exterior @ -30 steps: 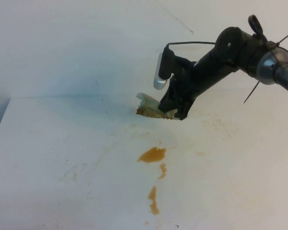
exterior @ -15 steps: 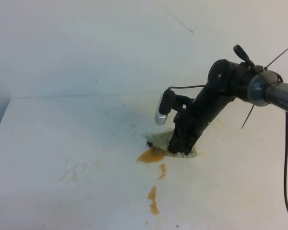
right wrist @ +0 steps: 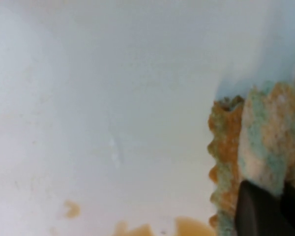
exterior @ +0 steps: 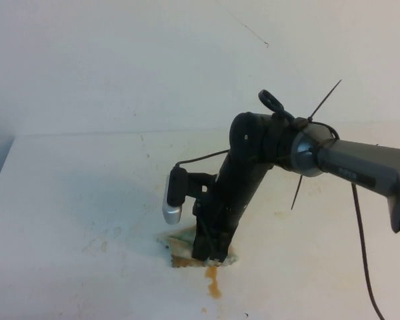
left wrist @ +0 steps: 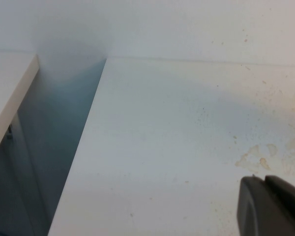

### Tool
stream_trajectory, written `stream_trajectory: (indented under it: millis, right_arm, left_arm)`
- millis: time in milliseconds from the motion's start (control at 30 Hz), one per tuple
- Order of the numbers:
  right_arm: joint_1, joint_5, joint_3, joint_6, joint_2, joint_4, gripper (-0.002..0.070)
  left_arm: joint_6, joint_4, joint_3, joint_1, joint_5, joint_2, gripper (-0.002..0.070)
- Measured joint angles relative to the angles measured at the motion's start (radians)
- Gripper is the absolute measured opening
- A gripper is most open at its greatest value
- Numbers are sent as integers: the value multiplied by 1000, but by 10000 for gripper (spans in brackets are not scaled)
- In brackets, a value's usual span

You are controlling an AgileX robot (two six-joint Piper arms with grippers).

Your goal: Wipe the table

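My right gripper (exterior: 210, 253) points down at the white table (exterior: 67, 200) and is shut on a stained, scallop-edged cloth (exterior: 179, 245), pressing it flat on the surface. A brown spill streak (exterior: 213, 281) shows just in front of the cloth. In the right wrist view the cloth (right wrist: 265, 142) is soaked orange-brown along its edge, with the gripper (right wrist: 280, 206) on it and brown liquid (right wrist: 187, 228) beside it. My left gripper (left wrist: 265, 182) appears only in the left wrist view, shut and empty above the table.
Faint dried stains (exterior: 103, 243) mark the table left of the cloth. The table's left edge (left wrist: 88, 142) drops into a dark gap. A cable (exterior: 360, 233) hangs from the right arm. A white wall rises behind the table.
The right gripper has carried the cloth from above the far middle down and toward the near edge, dragging it over the two upper brown puddles, which no longer show.
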Motion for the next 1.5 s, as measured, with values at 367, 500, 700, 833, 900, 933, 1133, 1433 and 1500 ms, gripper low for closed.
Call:
stream_trajectory:
  millis: [367, 500, 700, 833, 900, 933, 1133, 1433, 1500]
  right_arm:
    - [0, -197, 402, -2, -249, 13, 29]
    - [0, -263, 520, -16, -284, 61, 29]
    - [19, -306, 587, -40, -303, 105, 29]
    - [56, -315, 591, -81, -302, 152, 29]
    - [65, -331, 594, -115, -302, 211, 29]
    - [67, -347, 596, -120, -305, 240, 29]
    - [28, -520, 600, -51, -375, 299, 29]
    - [-142, -609, 600, 25, -504, 308, 30]
    - [-175, -601, 600, 32, -514, 308, 40]
  left_arm:
    - [0, 0, 0, 0, 0, 0, 0]
    - [0, 0, 0, 0, 0, 0, 0]
    - [0, 0, 0, 0, 0, 0, 0]
    - [0, 0, 0, 0, 0, 0, 0]
    - [0, 0, 0, 0, 0, 0, 0]
    - [0, 0, 0, 0, 0, 0, 0]
    - [0, 0, 0, 0, 0, 0, 0]
    - [0, 0, 0, 0, 0, 0, 0]
    - [0, 0, 0, 0, 0, 0, 0]
